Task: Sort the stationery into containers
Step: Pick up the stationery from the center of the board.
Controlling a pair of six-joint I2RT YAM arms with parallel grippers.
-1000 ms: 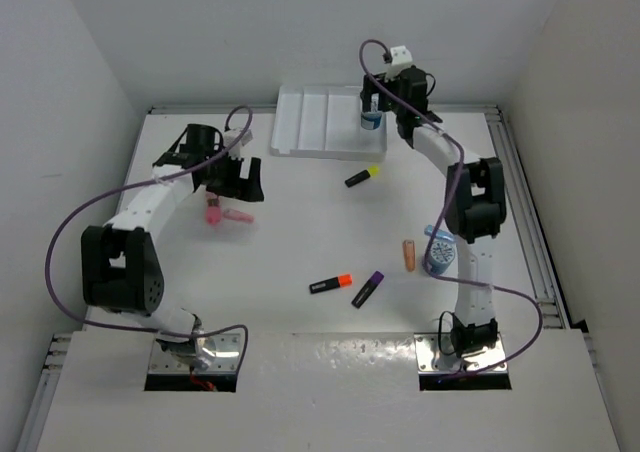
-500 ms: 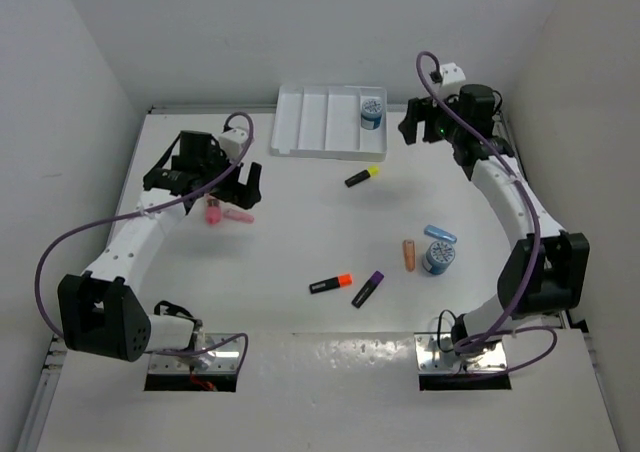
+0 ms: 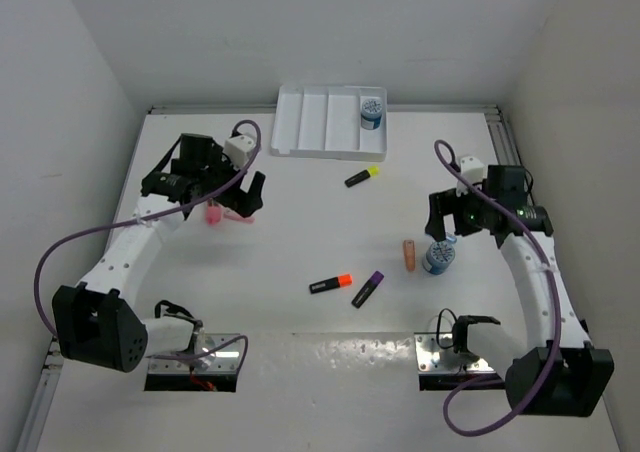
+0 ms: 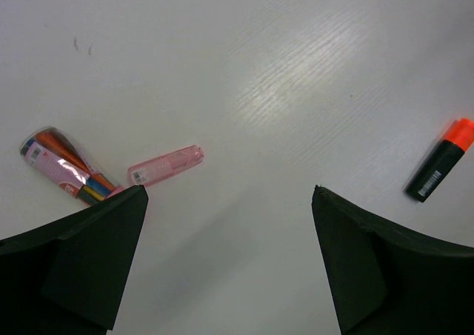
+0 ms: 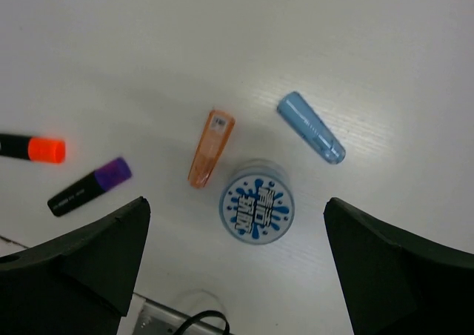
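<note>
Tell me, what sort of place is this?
Probably a robotics lab test cell: a plain white table boxed in by white walls, a left arm and right arm bolted at its near edge, and a divided tray with scattered markers for sorting.

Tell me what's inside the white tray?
One round blue tub sits in the rightmost compartment of the white tray. The other three look empty. The tub hides the floor beneath it.

The white left arm stretches forward from its base, its black left gripper point(image 3: 245, 198) tilted downward with the jaws spread wide and nothing between them. The right arm arches up and folds inward, and its right gripper point(image 3: 441, 224) also faces down, wide apart and empty.
</note>
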